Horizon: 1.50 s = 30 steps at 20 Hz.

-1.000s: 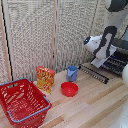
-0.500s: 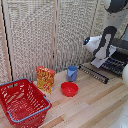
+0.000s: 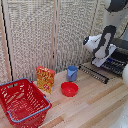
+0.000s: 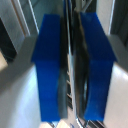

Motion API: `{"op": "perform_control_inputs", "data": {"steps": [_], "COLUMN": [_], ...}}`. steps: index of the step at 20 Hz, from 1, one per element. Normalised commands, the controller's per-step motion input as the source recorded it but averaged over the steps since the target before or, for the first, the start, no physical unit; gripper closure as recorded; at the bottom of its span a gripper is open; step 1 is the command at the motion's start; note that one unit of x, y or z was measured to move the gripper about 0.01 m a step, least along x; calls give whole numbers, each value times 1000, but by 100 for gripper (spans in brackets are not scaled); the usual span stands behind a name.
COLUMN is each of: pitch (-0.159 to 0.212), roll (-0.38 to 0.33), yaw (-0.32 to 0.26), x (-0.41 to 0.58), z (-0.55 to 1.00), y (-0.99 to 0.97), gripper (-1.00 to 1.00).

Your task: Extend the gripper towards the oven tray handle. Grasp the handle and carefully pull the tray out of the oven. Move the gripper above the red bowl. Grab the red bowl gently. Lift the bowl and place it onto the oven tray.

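My gripper hangs at the oven's front in the exterior view, over the dark barred tray, which sticks out of the black oven onto the table. In the wrist view the gripper has its blue pads pressed close on a thin dark bar of the tray. The small red bowl sits on the wooden table, toward the exterior view's left of the tray, apart from the gripper.
A blue cup stands just behind the bowl. An orange box stands further toward the exterior view's left. A large red mesh basket is at the near left. A slatted screen forms the backdrop.
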Motion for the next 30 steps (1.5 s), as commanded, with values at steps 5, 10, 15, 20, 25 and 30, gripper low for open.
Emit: {"op": "perform_control_inputs", "data": {"steps": [5,10,15,20,25,30], "pitch": [0,0,17,22,0,0], "roll": [-7,-19,-29,-40,-24,-2], "yaw": [-99,-73,-58,-61,-88,-102], "x": [183,183,171,182,193,178], "z": [-293,-354,-395,-431,-374,205], "y": [913,961,982,979,951,813], "gripper": [100,100,100,100,100,100]}}
